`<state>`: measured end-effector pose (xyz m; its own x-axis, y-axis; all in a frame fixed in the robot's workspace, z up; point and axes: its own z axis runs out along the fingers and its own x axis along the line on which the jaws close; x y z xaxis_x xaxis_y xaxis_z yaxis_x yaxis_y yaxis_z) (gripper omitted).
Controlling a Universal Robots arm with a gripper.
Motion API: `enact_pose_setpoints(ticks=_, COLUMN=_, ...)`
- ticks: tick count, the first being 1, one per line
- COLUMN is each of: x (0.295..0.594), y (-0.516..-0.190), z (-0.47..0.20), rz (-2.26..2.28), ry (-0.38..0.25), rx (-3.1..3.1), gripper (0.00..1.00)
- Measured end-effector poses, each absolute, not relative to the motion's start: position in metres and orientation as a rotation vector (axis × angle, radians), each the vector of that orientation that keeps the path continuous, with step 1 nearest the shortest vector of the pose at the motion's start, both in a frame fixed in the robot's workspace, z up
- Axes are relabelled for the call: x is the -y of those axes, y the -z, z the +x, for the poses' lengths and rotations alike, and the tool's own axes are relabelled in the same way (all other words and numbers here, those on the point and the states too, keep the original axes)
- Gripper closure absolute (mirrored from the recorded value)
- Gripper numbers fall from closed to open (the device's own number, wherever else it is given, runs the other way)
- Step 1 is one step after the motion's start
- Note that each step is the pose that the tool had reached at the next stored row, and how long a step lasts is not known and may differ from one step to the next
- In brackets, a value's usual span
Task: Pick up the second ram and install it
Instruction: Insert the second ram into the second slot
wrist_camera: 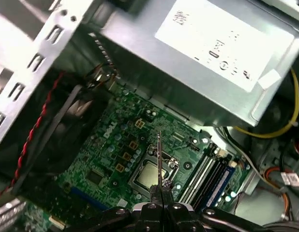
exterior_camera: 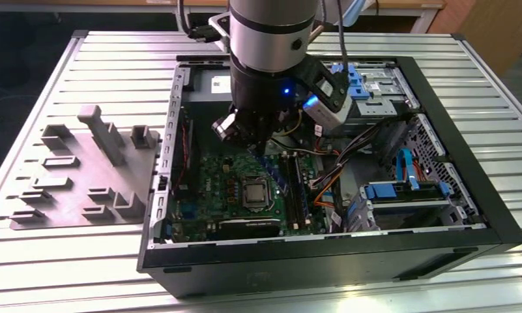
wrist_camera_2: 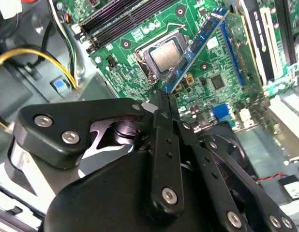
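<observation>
My gripper (wrist_camera_2: 161, 96) is shut on the second ram (wrist_camera_2: 195, 46), a narrow blue stick with dark chips that slants out from the fingertips over the green motherboard (wrist_camera_2: 217, 82). In the first wrist view the stick (wrist_camera: 159, 159) shows edge-on as a thin blade rising from the gripper (wrist_camera: 161, 192) above the CPU socket (wrist_camera: 149, 174). The black memory slots (wrist_camera: 212, 174) lie just beside that socket, apart from the stick. In the exterior view the gripper (exterior_camera: 247, 135) hangs inside the open case, over the motherboard's (exterior_camera: 213, 189) far part.
The grey power supply (wrist_camera: 202, 63) sits close by, with yellow cables (wrist_camera_2: 38, 53) near the slots. Cable bundles (exterior_camera: 348, 169) and blue drive bays (exterior_camera: 400, 189) occupy the exterior view's right of the case (exterior_camera: 330, 261). A grey parts fixture (exterior_camera: 87, 169) lies on the slatted table.
</observation>
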<state>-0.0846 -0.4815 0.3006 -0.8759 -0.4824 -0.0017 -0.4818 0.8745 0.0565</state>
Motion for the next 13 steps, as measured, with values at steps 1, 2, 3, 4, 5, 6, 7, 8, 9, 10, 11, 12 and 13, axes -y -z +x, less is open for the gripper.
enact_pose_setpoints(ticks=1, x=0.4815, y=-0.3003, z=-0.0845, rz=0.752, ry=0.086, rx=3.037, gripper=0.88)
enact_pose_setpoints(ticks=2, x=0.4815, y=-0.3, z=-0.0846, rz=0.725, ry=0.087, rx=3.044, gripper=0.88)
enact_pose_setpoints(ticks=3, x=0.4815, y=-0.2996, z=-0.0846, rz=0.697, ry=0.087, rx=3.051, gripper=0.88)
enact_pose_setpoints(ticks=4, x=0.4815, y=-0.2993, z=-0.0846, rz=0.67, ry=0.087, rx=3.057, gripper=0.88)
enact_pose_setpoints(ticks=5, x=0.4815, y=-0.299, z=-0.0846, rz=0.643, ry=0.087, rx=3.064, gripper=0.88)
enact_pose_setpoints(ticks=6, x=0.4815, y=-0.2986, z=-0.0846, rz=0.615, ry=0.087, rx=3.07, gripper=0.88)
enact_pose_setpoints(ticks=7, x=0.4815, y=-0.2983, z=-0.0845, rz=0.588, ry=0.087, rx=3.076, gripper=0.88)
enact_pose_setpoints(ticks=8, x=0.4815, y=-0.298, z=-0.0846, rz=0.557, ry=0.088, rx=3.082, gripper=0.88)
enact_pose_setpoints(ticks=9, x=0.4815, y=-0.2976, z=-0.0846, rz=0.53, ry=0.088, rx=3.087, gripper=0.88)
enact_pose_setpoints(ticks=10, x=0.4815, y=-0.2973, z=-0.0845, rz=0.502, ry=0.088, rx=3.092, gripper=0.88)
enact_pose_setpoints(ticks=11, x=0.4815, y=-0.2969, z=-0.0845, rz=0.474, ry=0.088, rx=3.097, gripper=0.88)
enact_pose_setpoints(ticks=12, x=0.4815, y=-0.2966, z=-0.0846, rz=0.447, ry=0.088, rx=3.102, gripper=0.88)
enact_pose_setpoints(ticks=13, x=0.4815, y=-0.2962, z=-0.0846, rz=0.419, ry=0.088, rx=3.106, gripper=0.88)
